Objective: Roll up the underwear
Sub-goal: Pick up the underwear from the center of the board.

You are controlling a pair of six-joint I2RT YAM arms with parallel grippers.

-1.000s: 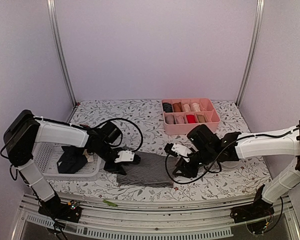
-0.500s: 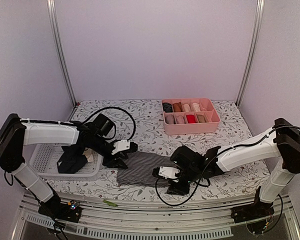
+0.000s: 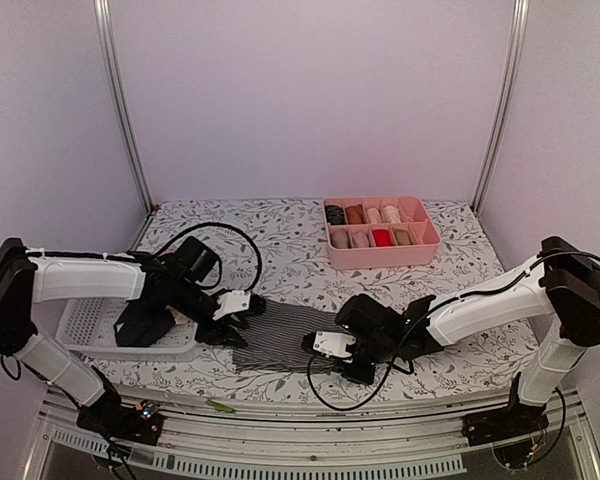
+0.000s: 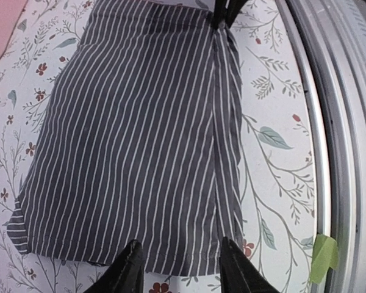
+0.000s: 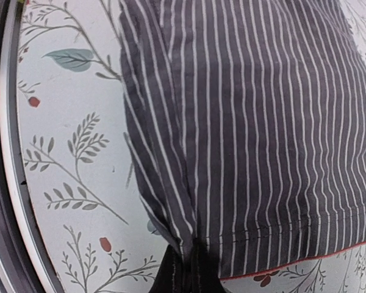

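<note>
Pinching a thin fold of striped underwear (image 3: pixel 280 338) on the counter (image 3: pixel 280 250) beside the white basket (image 3: pixel 80 322) with right pincer (image 3: pixel 312 345) clamped, left pincer (image 4: pixel 178 268) apart at the basket-side hem; may slip, skewing the roll.

open floral table (image 3: pixel 280 230) between white basket (image 3: pixel 85 318), striped underwear (image 3: pixel 280 338) and pink tray (image 3: pixel 380 256)

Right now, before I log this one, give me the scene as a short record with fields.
garment: striped underwear, flat on the table, a fold along its near side
left end effector: open, fingers apart over the garment's left edge
right end effector: shut on the fold at the right edge
pink tray: far side, rolled pieces inside
white basket: far left, dark item inside
</note>
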